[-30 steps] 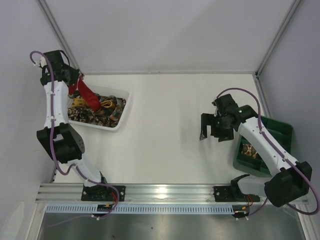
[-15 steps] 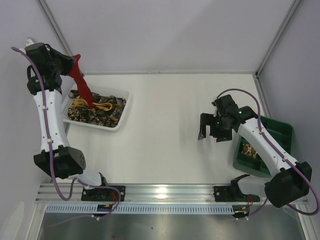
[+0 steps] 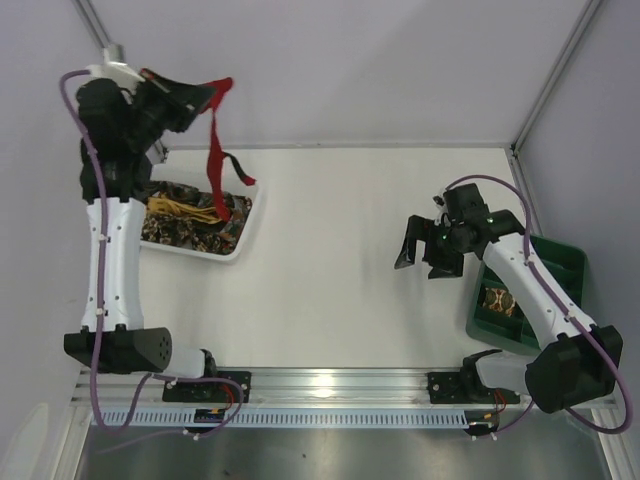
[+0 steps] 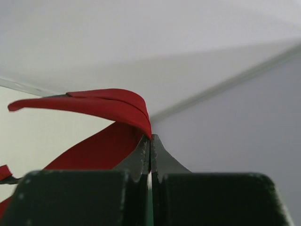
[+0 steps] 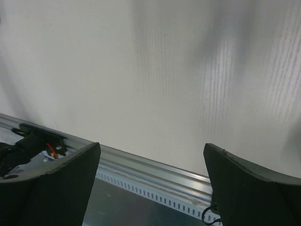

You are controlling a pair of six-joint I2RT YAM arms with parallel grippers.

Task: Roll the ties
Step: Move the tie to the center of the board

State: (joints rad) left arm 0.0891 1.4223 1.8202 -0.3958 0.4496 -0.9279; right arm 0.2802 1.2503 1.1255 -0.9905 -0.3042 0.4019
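Observation:
My left gripper is raised high above the table's far left and is shut on the red tie. The tie hangs down from the jaws, and its lower end still reaches the white basket. In the left wrist view the red tie folds over the closed fingertips. Several brown-gold and yellow ties lie in the basket. My right gripper is open and empty above the table on the right; in the right wrist view its fingers stand wide apart.
A green compartment tray sits at the right edge with a rolled patterned tie in one compartment. The aluminium rail runs along the near edge. Walls enclose the table on three sides.
My left gripper has risen and swung right, lifting the red tie out of the basket so that it hangs long. My right gripper has shifted only slightly.

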